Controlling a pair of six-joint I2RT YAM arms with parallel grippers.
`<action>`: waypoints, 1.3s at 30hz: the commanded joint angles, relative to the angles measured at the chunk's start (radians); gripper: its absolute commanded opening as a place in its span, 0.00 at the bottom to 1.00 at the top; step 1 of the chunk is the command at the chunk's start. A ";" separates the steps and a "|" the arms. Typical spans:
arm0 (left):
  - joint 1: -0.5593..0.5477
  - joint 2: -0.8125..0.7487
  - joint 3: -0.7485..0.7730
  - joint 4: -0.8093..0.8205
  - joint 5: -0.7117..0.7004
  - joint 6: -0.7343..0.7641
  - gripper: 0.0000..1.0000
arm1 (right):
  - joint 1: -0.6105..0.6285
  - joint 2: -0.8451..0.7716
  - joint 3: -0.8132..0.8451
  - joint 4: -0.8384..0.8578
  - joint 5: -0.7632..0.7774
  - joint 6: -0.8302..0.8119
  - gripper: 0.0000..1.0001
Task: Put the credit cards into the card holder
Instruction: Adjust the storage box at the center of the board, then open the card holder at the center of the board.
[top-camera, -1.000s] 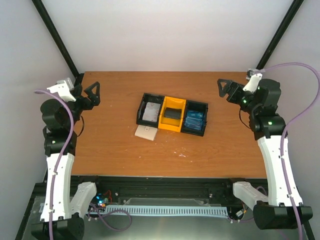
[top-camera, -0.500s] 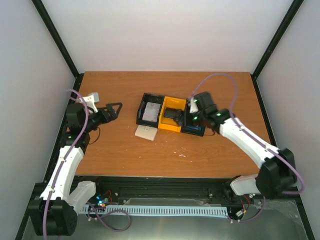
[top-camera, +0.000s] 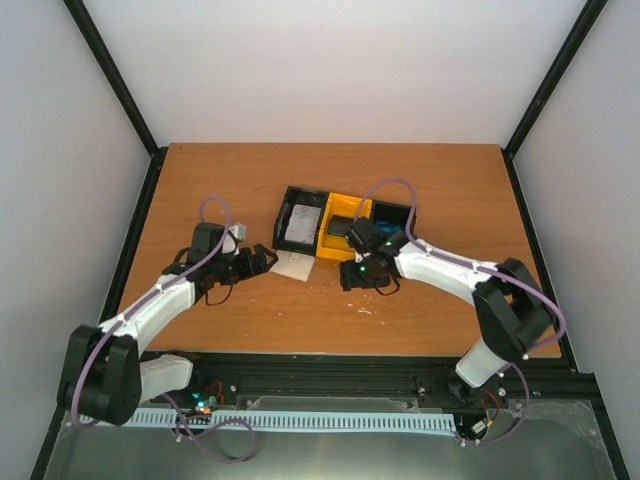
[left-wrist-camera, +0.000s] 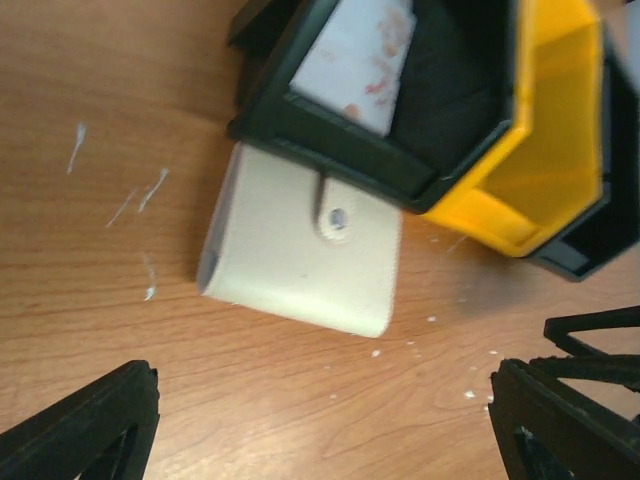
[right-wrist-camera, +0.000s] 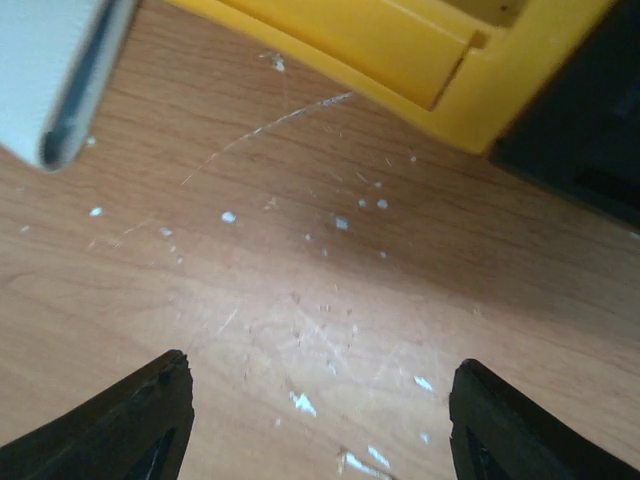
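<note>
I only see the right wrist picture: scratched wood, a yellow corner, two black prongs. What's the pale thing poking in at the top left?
Observer: Most likely the card holder, a cream fold-over wallet lying shut on the table right beside the tray.
Visitor: Anything inside that tray?
Observer: A grey-white card lies in its left black compartment.
Visitor: Is another arm nearby?
Observer: Yes; the left tool hovers open just short of the wallet.
</note>
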 joint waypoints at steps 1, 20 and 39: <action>-0.014 0.108 0.043 0.008 -0.018 0.045 0.89 | 0.016 0.119 0.084 0.031 0.028 0.035 0.69; -0.018 0.372 0.111 0.118 -0.017 0.098 0.63 | 0.016 0.418 0.334 0.091 0.193 0.170 0.57; -0.018 0.517 0.170 0.200 0.103 0.143 0.28 | 0.016 0.339 0.206 0.270 -0.090 0.127 0.57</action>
